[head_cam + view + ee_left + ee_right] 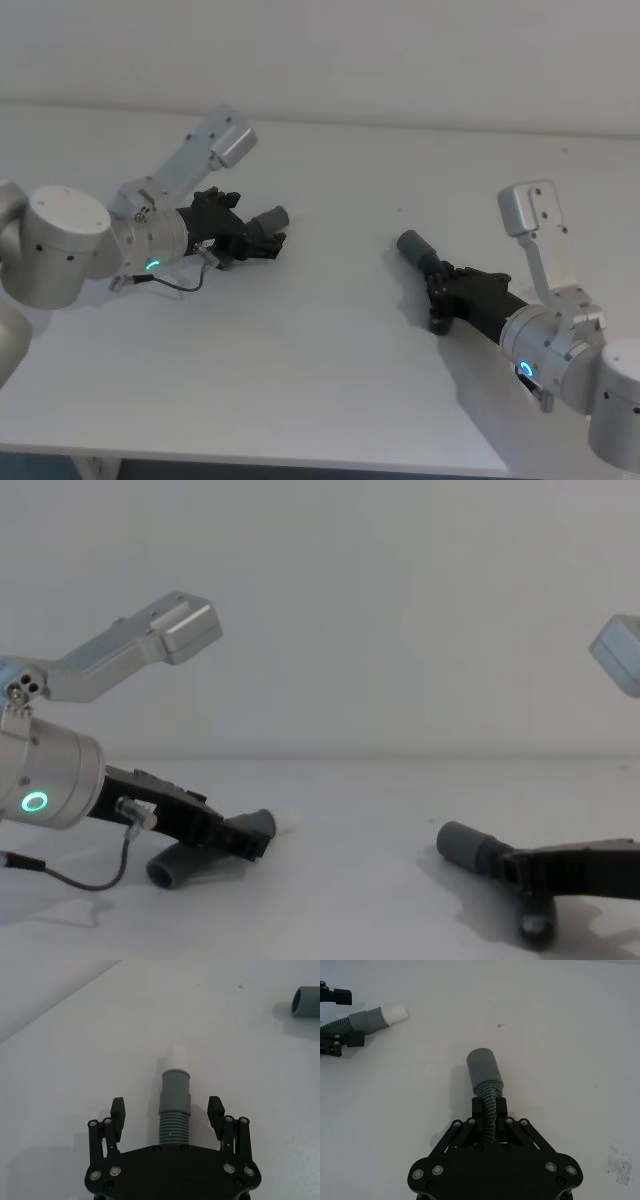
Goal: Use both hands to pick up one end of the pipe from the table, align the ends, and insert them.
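Straddling the ribbed stretch of the pipe piece with the white stub (176, 1091), the left gripper (167, 1108) is spread wide, its fingers (215, 1109) standing off on either side without touching. This reads as lining up for a grasp just behind the collar, where a hold would leave the white stub (179, 1055) free for insertion. The right gripper (490, 1106) is clamped narrow on the ribs of the other pipe piece (483, 1066), again behind the collar, so its wider grey collar mouth (301, 1002) is unobstructed. Seen from the head, the stub piece lies toward nine o'clock of the worktop (320, 380) and points to about two o'clock. The collar piece lies toward three o'clock and points to about ten o'clock, so the two ends lean inward but are well apart and not yet on one line. From the chest, the stub piece's far end rests on the worktop. Whether the right-hand piece is lifted clear I cannot tell. Counted, there are two pipe pieces, two grippers, one white stub and at least two open collar mouths. By my judgement the left grasp comes first, then lifting and aligning.
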Robot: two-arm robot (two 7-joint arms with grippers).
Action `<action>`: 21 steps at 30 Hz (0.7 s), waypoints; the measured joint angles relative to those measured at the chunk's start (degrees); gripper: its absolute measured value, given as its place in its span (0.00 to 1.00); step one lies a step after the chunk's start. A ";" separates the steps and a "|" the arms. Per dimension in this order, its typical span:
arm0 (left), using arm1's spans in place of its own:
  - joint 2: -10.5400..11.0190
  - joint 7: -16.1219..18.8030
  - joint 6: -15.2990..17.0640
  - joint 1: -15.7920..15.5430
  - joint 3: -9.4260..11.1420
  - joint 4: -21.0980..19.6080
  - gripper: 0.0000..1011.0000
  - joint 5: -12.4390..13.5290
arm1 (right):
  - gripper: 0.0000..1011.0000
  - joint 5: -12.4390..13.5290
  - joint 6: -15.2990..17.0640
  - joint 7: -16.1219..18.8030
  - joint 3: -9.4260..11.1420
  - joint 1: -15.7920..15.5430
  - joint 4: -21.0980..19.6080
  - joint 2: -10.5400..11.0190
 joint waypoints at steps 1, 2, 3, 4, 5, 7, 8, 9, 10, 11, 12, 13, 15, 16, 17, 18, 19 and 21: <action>-0.20 -0.02 0.40 0.01 -0.27 0.15 0.99 -0.28 | 0.14 0.00 0.00 0.00 0.00 0.00 0.00 0.00; -0.20 -0.02 0.40 0.01 -0.27 0.15 0.99 -0.28 | 0.14 0.00 0.00 0.00 0.00 0.00 0.00 0.00; -0.37 -0.10 0.70 0.01 -0.48 0.28 0.99 -0.50 | 0.14 0.00 0.00 0.00 0.00 0.00 0.00 0.00; -0.43 -0.14 0.84 0.00 -0.56 0.34 0.99 -0.60 | 0.14 0.00 0.00 0.00 0.00 0.00 0.00 0.00; -0.55 -0.21 1.12 -0.02 -0.71 0.46 0.99 -0.78 | 0.14 0.00 0.00 0.00 0.00 0.00 0.00 0.00; -0.65 -0.33 1.37 -0.09 -0.84 0.61 0.99 -0.95 | 0.14 0.00 0.00 0.00 0.00 0.00 0.00 0.00; -0.74 -0.47 1.64 -0.20 -0.93 0.75 0.99 -1.11 | 0.14 0.00 0.00 0.00 0.00 0.00 0.00 0.00; -0.76 -0.53 1.73 -0.23 -0.96 0.80 0.99 -1.17 | 0.14 0.00 0.00 0.00 0.00 0.00 0.00 0.00; -0.79 -0.59 1.85 -0.27 -0.99 0.87 0.99 -1.26 | 0.14 0.00 0.00 0.00 0.00 0.00 0.00 0.00; -0.82 -0.62 1.92 -0.30 -1.01 0.91 0.99 -1.32 | 0.14 0.00 0.00 0.00 0.00 0.00 0.00 0.00; -0.89 -0.72 2.13 -0.38 -1.08 1.03 0.99 -1.44 | 0.14 0.00 0.00 0.00 0.00 0.00 0.00 0.00; -0.91 -0.75 2.21 -0.40 -1.10 1.05 0.99 -1.48 | 0.14 0.00 0.00 0.00 0.00 0.00 0.00 0.00; -0.97 -0.85 2.44 -0.50 -1.16 1.18 0.95 -1.63 | 0.14 0.00 0.00 0.00 0.00 0.00 0.00 0.00; -0.99 -0.89 2.51 -0.54 -1.19 1.22 0.94 -1.67 | 0.14 0.00 0.00 0.00 0.00 0.00 0.00 0.00; -1.01 -0.92 2.55 -0.55 -1.20 1.24 0.92 -1.70 | 0.14 0.00 0.00 0.00 0.00 0.00 0.00 0.00; -1.06 -1.02 2.72 -0.61 -1.25 1.31 0.87 -1.81 | 0.14 0.00 0.00 0.00 0.00 0.00 0.00 0.00; -1.09 -1.06 2.81 -0.65 -1.28 1.37 0.86 -1.85 | 0.14 0.00 0.00 0.00 0.00 0.00 0.00 0.00; -1.10 -1.09 2.90 -0.69 -1.31 1.42 0.79 -1.90 | 0.14 0.00 0.00 0.00 0.00 0.00 0.00 0.00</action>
